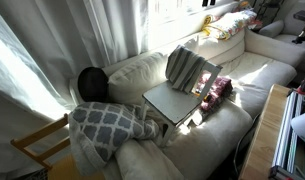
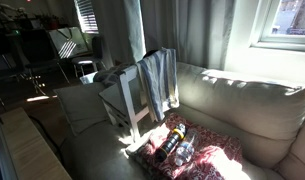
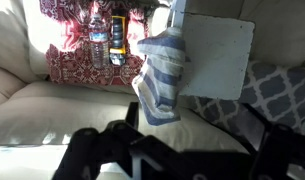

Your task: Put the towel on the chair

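The towel (image 1: pixel 186 67) is a striped grey-beige cloth draped over the open-frame backrest of the small pale chair (image 1: pixel 170 102), which stands on the sofa. Both exterior views show it hanging there, with the towel (image 2: pixel 160 80) over the chair (image 2: pixel 125 100). In the wrist view the towel (image 3: pixel 162 75) hangs beside the chair's flat seat (image 3: pixel 220 55). My gripper (image 3: pixel 177 152) shows in the wrist view, as dark fingers spread wide at the bottom edge. It is open and empty, over the sofa cushion.
A grey blanket with white lattice (image 1: pixel 107 125) lies next to the chair, also visible in the wrist view (image 3: pixel 277 90). A red patterned cloth with bottles (image 2: pixel 177 147) lies on the sofa seat (image 3: pixel 102 45). A yellow wooden chair frame (image 1: pixel 37 145) stands beside the sofa.
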You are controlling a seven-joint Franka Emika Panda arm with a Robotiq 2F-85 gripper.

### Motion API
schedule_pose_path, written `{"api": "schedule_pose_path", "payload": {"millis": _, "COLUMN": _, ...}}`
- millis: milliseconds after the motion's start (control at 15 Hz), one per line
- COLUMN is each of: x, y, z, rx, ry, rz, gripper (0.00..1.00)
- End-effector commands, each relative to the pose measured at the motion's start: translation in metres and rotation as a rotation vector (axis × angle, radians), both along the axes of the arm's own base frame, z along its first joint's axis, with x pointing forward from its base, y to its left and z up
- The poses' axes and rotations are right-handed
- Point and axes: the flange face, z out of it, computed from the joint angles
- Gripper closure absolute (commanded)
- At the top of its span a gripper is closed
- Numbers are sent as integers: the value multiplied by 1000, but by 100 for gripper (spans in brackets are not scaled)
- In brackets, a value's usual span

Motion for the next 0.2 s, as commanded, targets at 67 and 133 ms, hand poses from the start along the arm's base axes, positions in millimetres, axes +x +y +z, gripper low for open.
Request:
{"api": "schedule_pose_path", "payload": {"millis": 67, "x": 1, "y": 0, "z": -1, "rx": 1, "ry": 4, "rz": 0, "gripper": 0}}
{"api": "schedule_pose_path", "payload": {"millis": 133, "x": 1, "y": 0, "z": -1, "rx": 1, "ry": 4, "rz": 0, "gripper": 0}}
